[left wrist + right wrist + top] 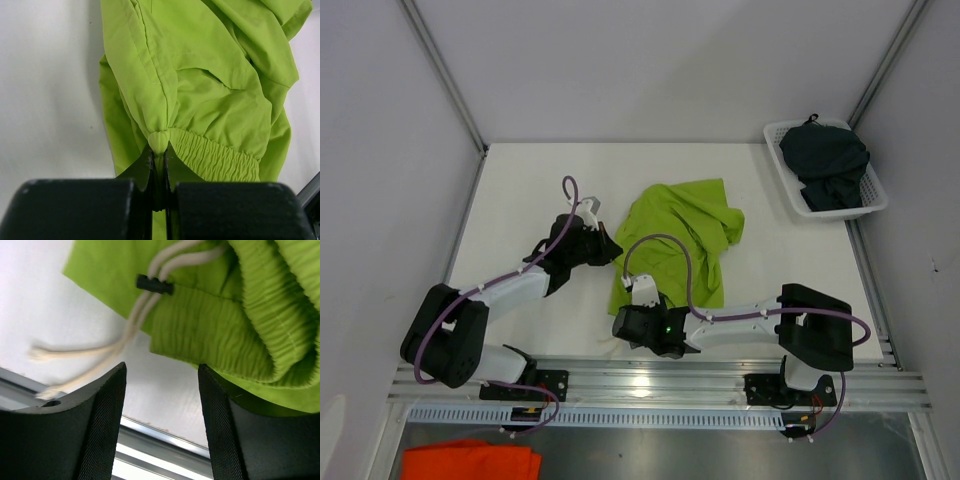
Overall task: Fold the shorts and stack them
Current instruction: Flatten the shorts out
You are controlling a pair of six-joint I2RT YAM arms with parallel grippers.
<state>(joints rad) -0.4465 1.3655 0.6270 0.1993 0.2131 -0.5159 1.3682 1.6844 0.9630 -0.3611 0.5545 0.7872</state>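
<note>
Left wrist: left gripper (159,150) pinches the green shorts (215,95) at a waistband (215,157) end, on the table (520,180); right gripper (162,385) spread beside the drawstring (125,342); it should bite waistband only, then pull taut.

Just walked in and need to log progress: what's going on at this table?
The left tool is shut on a gathered edge of the bright lime green fabric shorts, which lie crumpled on the white table. The right tool is open near their drawstring, gripping nothing. The dark navy fabric shorts sit bunched in the white plastic basket.
</note>
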